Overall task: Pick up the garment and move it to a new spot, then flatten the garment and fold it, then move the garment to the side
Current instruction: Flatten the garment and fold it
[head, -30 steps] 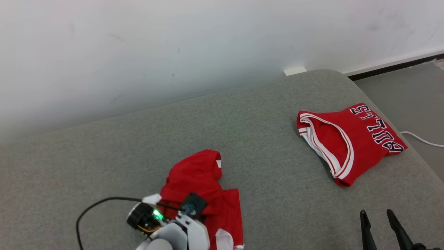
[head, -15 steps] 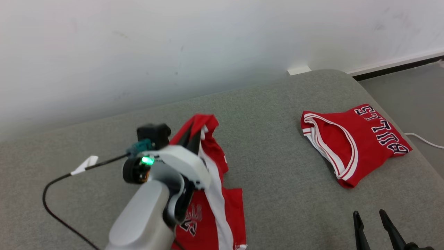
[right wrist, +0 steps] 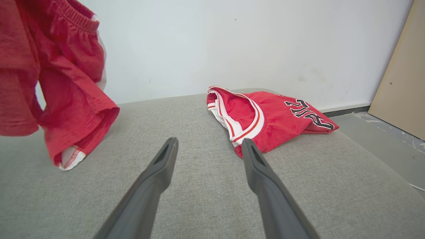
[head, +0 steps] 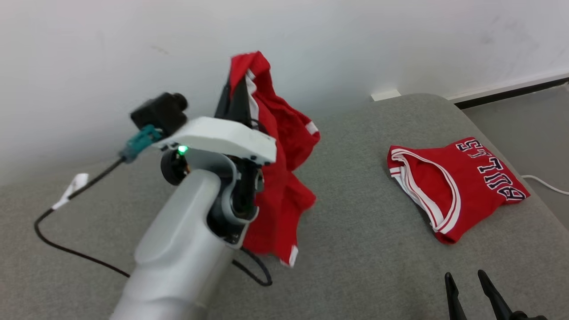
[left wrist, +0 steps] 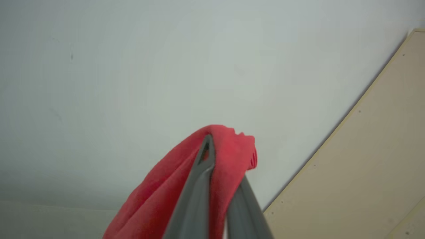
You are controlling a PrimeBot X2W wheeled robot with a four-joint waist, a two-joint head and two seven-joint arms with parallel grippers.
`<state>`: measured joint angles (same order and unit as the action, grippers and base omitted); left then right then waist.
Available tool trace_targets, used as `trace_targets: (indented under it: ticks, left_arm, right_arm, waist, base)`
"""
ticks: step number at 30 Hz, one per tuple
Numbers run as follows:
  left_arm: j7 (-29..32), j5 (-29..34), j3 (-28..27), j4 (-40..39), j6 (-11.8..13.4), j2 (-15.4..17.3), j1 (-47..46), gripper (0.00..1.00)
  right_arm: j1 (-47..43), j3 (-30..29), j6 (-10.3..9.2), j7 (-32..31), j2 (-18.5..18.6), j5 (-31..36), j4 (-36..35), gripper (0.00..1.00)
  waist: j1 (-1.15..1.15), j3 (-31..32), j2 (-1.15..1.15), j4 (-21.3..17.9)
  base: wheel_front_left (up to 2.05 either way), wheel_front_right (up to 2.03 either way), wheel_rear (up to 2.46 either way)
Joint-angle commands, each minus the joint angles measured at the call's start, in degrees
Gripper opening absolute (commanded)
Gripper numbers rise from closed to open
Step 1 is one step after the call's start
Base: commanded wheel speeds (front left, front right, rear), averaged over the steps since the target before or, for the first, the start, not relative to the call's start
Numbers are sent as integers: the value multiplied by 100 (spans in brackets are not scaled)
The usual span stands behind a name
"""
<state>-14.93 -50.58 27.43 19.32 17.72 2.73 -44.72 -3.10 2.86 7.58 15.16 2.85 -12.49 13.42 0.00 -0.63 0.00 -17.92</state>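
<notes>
"BULLS" (sideways lettering), on folded jersey (head: 466,189)

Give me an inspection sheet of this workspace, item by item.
Surface: grey upholstered cushion, flat.
Job's things: red garment hangs bunched from the left gripper, hem near the cushion.
Clutter: folded red jersey lying at the cushion's right end.
Grippers: left gripper shut on the red garment; right gripper open, empty, low over the cushion.
Cables: black cable trailing from the left wrist across the cushion; white cable on the floor.
Surroundings: white wall behind, beige panel, grey floor at right.
</notes>
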Motion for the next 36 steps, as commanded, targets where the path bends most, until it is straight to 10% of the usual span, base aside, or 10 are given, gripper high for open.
trace_targets:
  ticks: [1,11,25,26,28,29,36]
  left_arm:
    - [-24,-28,-96,-124,33,34,-36,0]
    - [-19,-98,-797,-995,365,32,1624,0]
    - [-20,1430,-1133,698,-225,26,3178,0]
    - [-21,1488,-1094,858,-294,26,3152,12]
    - [-21,1589,-1109,1060,-379,42,3060,88]
    - [-21,1660,-1099,1133,-423,66,3046,100]
    - [-20,2130,-1172,1032,-600,504,3201,100]
  right_arm:
    - [62,-22,-17,-6,12,65,17,100]
    - [-65,-119,-17,-6,12,84,-22,100]
    - [69,-65,-17,-6,12,103,-37,100]
    - [71,-57,-17,-6,11,102,-24,100]
    - [64,-49,-16,-6,12,93,-10,100]
    - [60,-40,-16,-6,11,83,-5,100]
    - [-57,-34,-16,-6,12,1,36,100]
  waist:
    - [0,-5,0,26]
    - [0,-97,0,519]
    - [0,-377,0,1194]
    - [0,-374,0,1213]
    - [0,-363,0,1245]
    - [0,-353,0,1255]
    - [0,-194,0,1232]
  base:
    - [0,0,0]
    - [0,0,0]
    - [0,0,0]
    - [0,0,0]
    - [0,0,0]
    - [0,0,0]
    - [0,0,0]
